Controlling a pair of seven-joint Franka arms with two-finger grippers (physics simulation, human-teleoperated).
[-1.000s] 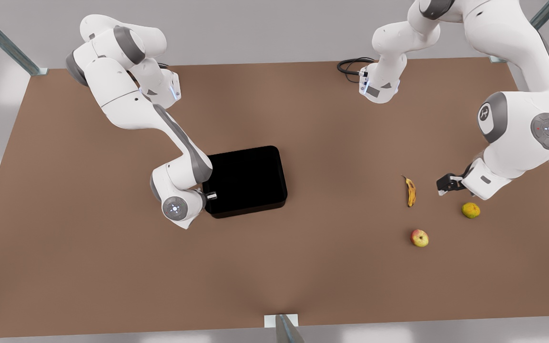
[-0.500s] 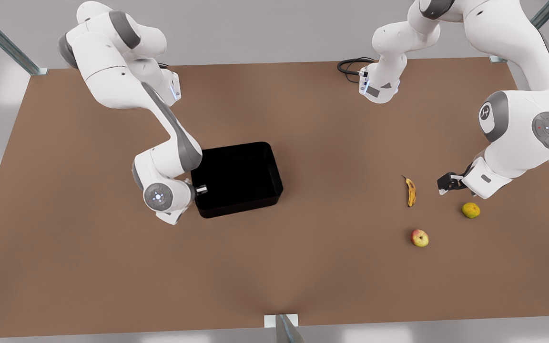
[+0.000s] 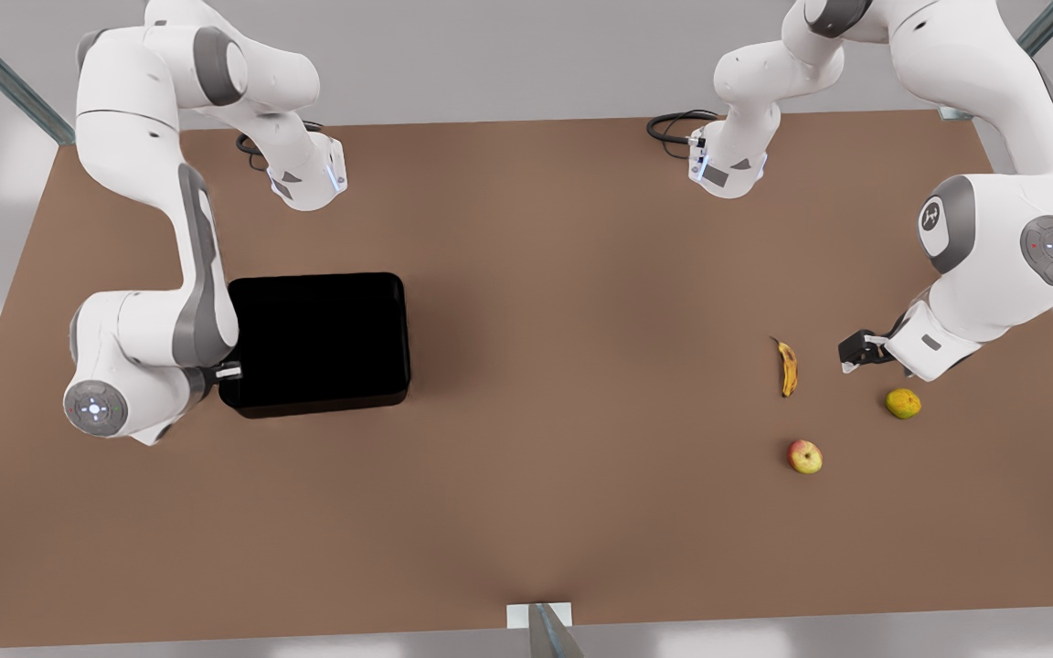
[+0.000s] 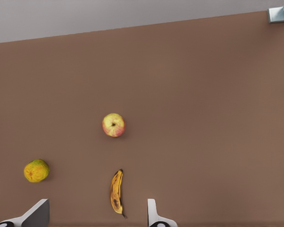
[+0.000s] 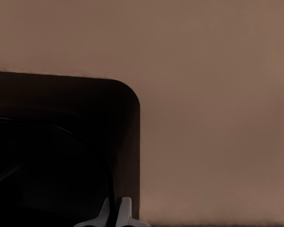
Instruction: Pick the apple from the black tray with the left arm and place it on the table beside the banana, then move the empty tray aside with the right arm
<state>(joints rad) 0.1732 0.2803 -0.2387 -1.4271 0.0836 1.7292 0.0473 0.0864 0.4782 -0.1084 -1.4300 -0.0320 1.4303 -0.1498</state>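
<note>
The black tray [image 3: 316,340] is a glossy rectangle with rounded corners and low walls, its interior bare; it sits left of center in the front view on the table [image 3: 526,512]. The right end effector [image 3: 228,370] is clenched on the tray's wall at the lower left corner of the tray; in the right wrist view its fingertips [image 5: 125,208] pinch the wall close to a rounded corner of the black tray [image 5: 61,142]. The apple [image 3: 804,456] is small and round, yellow-green with a red blush, and rests on the table at the lower right of the front view, just below the banana [image 3: 788,367]. The banana is slim, curved, yellow with brown patches. A duller yellow-green fruit [image 3: 902,403] lies near both, to the right. The left end effector [image 3: 856,352] hangs released just right of the banana, grasping nothing; the left wrist view shows its fingers [image 4: 153,215] spread apart over the banana [image 4: 116,191], with the apple [image 4: 113,125] and the dull fruit [image 4: 36,170] well apart. The table is flat matte brown with metal frame struts [image 3: 5,78] at its corners, against a plain grey surround.
</note>
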